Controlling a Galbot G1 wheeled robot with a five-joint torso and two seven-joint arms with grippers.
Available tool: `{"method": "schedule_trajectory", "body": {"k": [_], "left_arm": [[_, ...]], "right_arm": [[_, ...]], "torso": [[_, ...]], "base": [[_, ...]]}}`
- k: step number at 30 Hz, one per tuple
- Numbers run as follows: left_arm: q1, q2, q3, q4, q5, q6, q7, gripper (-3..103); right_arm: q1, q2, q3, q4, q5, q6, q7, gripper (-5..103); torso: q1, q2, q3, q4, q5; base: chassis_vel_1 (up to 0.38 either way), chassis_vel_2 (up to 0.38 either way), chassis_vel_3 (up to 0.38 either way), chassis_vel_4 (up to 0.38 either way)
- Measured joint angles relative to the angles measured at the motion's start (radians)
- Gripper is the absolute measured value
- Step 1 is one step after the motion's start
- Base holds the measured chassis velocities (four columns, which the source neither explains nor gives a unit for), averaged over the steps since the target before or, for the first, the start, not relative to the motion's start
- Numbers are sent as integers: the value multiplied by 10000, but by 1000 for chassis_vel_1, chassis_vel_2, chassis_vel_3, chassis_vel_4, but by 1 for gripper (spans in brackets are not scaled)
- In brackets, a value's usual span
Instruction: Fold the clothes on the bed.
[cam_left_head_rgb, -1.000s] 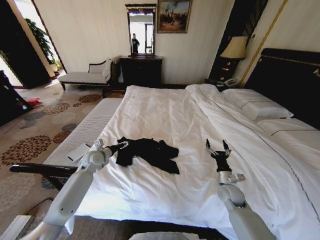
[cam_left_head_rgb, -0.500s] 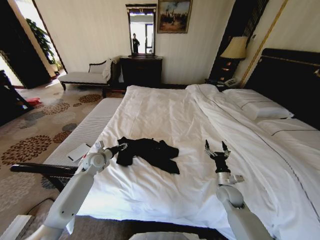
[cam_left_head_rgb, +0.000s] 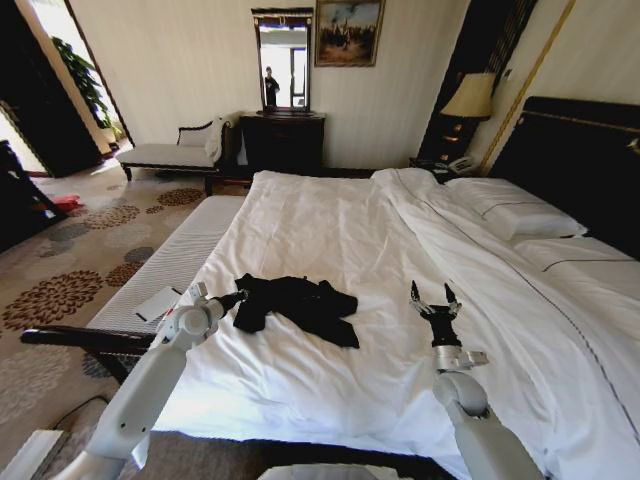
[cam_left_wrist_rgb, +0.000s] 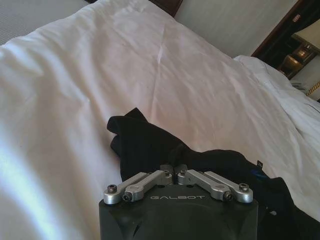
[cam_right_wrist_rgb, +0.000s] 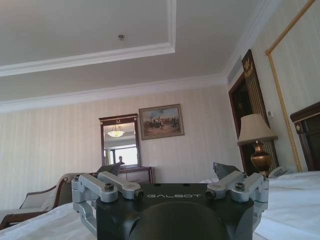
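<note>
The black T-shirt (cam_left_head_rgb: 300, 305) lies crumpled on the white bed (cam_left_head_rgb: 330, 230), near the foot edge on the robot's left side. Its long axis runs roughly across the bed, from the left end effector toward the middle, with the end nearer the middle slanting slightly toward the foot edge. One narrow flap reaches out to the left, and the bulkier part bunches toward the centre of the mattress.

The left end effector (cam_left_head_rgb: 238, 296) sits at the shirt's left end, right at the fabric. In the left wrist view the linkage bars of the left end effector (cam_left_wrist_rgb: 176, 172) are drawn together at the middle and the dark cloth (cam_left_wrist_rgb: 150, 145) bunches directly against them, so it is clenched on the T-shirt. That view also shows a small fold of the shirt rising just past the fingers, with bare white sheet beyond it.

The right end effector (cam_left_head_rgb: 435, 298) stands upright above the sheet, well apart from the shirt, with its fingers (cam_left_head_rgb: 415, 295) spread wide and nothing between them. The right wrist view looks across the room and up at the ceiling, past its released fingers (cam_right_wrist_rgb: 107, 186), toward a mirror (cam_right_wrist_rgb: 120, 147), a painting (cam_right_wrist_rgb: 161, 121) and a lamp (cam_right_wrist_rgb: 257, 137).

Compared with half a second ago, the left end effector has shifted slightly left, closing on the flap; the right one has barely moved.
</note>
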Motion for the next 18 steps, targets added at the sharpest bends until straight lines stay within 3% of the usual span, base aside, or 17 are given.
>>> {"method": "schedule_trajectory", "body": {"k": [3, 5, 9, 12, 14, 16, 18], "left_arm": [[103, 49, -115, -129, 130, -16, 63, 0], [186, 101, -339, -488, 258, -139, 254, 0], [220, 180, -542, -926, 264, -200, 315, 0], [446, 373, -696, -1443, 354, -213, 321, 0], [509, 394, -706, -1484, 399, -214, 321, 0], [716, 352, -728, -1484, 662, -355, 361, 0], [751, 276, -744, -1432, 744, -447, 402, 0]], "right_arm": [[2, -227, -210, 151, 424, -250, 180, 100], [76, -674, -674, 500, 1429, -777, 550, 100], [295, -1181, -1137, 643, 2268, -1117, 592, 100], [1033, -2029, -2176, 485, 3915, -1889, 648, 100], [1228, -2156, -2406, 414, 4164, -2020, 739, 100], [2146, -2622, -3506, 85, 5120, -2469, 1220, 100], [2529, -2759, -3925, -15, 5510, -2604, 1404, 100]], "torso": [[0, 0, 0, 0, 3], [0, 0, 0, 1, -3], [0, 1, 0, -2, 0], [0, 1, 0, -1, 2], [0, 1, -1, 0, 1], [0, 0, 0, 3, 2], [0, 0, 1, 3, -1]], "base": [[0, 0, 0, 0], [0, 0, 0, 0], [0, 0, 0, 0], [0, 0, 0, 0], [0, 0, 0, 0], [0, 0, 0, 0], [0, 0, 0, 0]]}}
